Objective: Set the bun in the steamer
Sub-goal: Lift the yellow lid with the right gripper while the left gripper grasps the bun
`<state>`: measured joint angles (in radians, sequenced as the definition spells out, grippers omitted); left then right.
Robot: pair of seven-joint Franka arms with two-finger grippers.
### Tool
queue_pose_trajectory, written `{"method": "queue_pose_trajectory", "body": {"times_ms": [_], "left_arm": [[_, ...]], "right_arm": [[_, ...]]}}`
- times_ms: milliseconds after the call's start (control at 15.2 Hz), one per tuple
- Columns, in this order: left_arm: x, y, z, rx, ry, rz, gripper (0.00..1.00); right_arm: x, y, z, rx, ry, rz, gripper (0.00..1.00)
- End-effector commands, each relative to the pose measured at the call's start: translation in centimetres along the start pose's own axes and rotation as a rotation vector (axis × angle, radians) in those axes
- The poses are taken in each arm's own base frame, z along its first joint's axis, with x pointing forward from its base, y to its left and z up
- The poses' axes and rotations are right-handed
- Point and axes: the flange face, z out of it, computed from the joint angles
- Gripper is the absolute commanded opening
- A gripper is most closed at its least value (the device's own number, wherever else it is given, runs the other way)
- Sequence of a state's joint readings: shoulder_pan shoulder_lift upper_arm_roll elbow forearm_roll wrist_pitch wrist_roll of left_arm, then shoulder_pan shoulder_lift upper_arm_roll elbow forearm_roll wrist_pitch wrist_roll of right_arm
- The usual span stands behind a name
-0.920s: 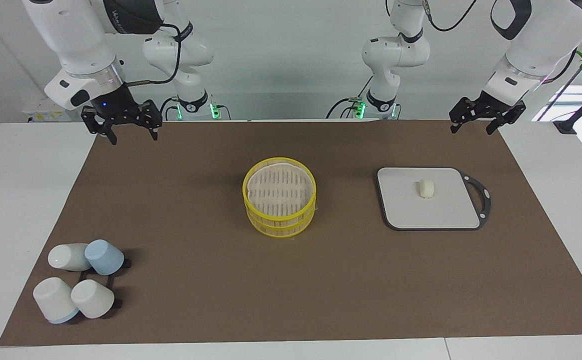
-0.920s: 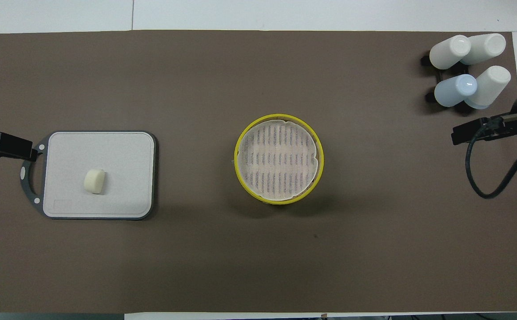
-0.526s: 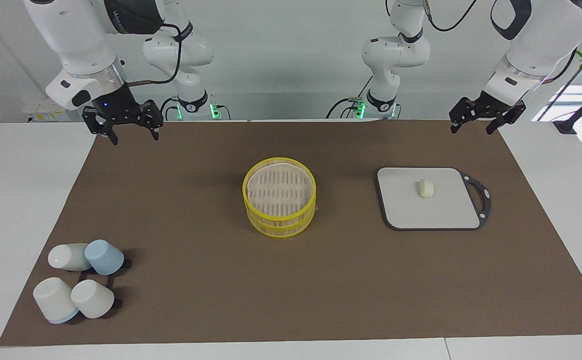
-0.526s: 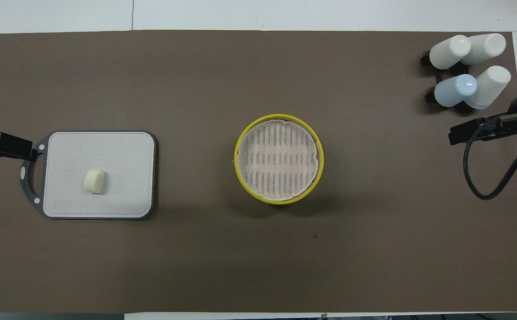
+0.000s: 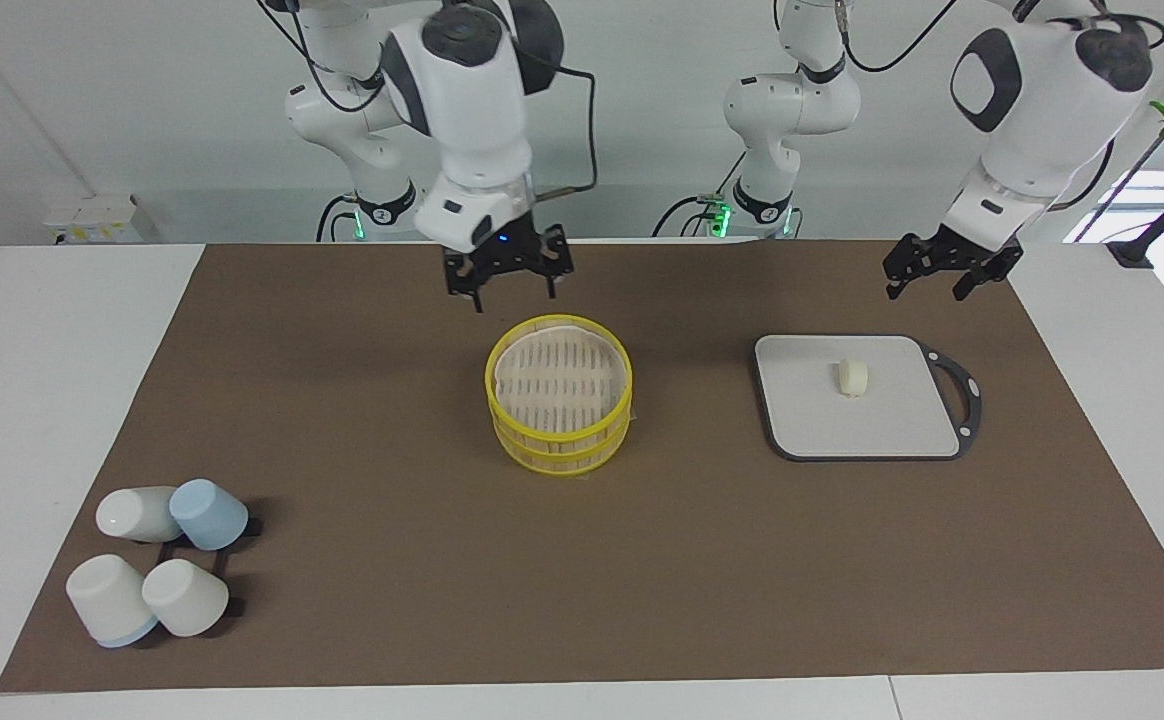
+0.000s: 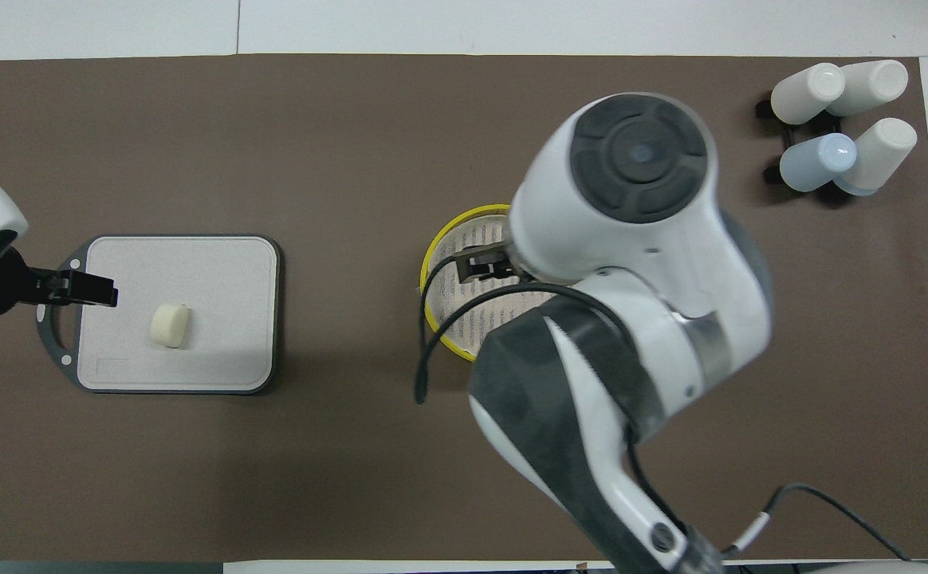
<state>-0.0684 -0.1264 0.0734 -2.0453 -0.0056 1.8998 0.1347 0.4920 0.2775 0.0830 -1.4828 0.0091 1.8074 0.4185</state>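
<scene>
The bun [image 5: 851, 378] [image 6: 170, 325], a small cream lump, lies on a grey cutting board [image 5: 872, 430] [image 6: 193, 263] toward the left arm's end. Two yellow round tiers stand stacked at mid-table. The top tier [image 5: 490, 378] [image 6: 432, 255] has a whitish lined floor. The lower tier, the steamer [image 5: 557, 458], shows only its wall; its floor is hidden. My right gripper [image 5: 513, 298] is open and empty, up over the middle of the stack. My left gripper [image 5: 924, 290] [image 6: 85, 288] is open and empty, over the board's handle end.
Several upturned white and pale-blue cups [image 5: 162, 560] [image 6: 839, 119] sit on a black rack at the right arm's end, far from the robots. A brown mat [image 5: 392, 600] covers the table. The right arm hides much of the stack in the overhead view.
My right arm has swung from its own end of the table to over the yellow stack. My left gripper has shifted a little toward the board. The bun and tiers have not moved.
</scene>
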Motion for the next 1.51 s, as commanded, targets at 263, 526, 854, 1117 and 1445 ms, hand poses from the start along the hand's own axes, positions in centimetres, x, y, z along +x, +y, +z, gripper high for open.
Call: {"method": "queue_pose_trajectory", "body": {"times_ms": [263, 526, 854, 1117, 1445], "left_arm": [[-1.7, 0.7, 15.9, 0.019, 0.009, 0.174, 1.0], [-2.1, 0.4, 17.9, 0.026, 0.036, 0.197, 0.92], [-2.0, 0.3, 18.1, 0.027, 0.041, 0.193, 0.26], [-1.6, 0.1, 17.6, 0.024, 0.026, 0.188, 0.08], [2.7, 0.6, 9.3, -0.056, -0.065, 0.146, 0.12]], "right_arm": [[1.1, -8.2, 10.8, -0.014, 0.058, 0.106, 1.0], [-0.8, -8.9, 12.9, -0.028, 0.04, 0.087, 1.0], [-1.8, -8.6, 14.0, -0.023, 0.031, 0.087, 0.14], [-1.9, -8.7, 14.0, -0.023, 0.026, 0.087, 0.0], [-0.6, -8.1, 11.1, -0.034, 0.007, 0.109, 0.0]]}}
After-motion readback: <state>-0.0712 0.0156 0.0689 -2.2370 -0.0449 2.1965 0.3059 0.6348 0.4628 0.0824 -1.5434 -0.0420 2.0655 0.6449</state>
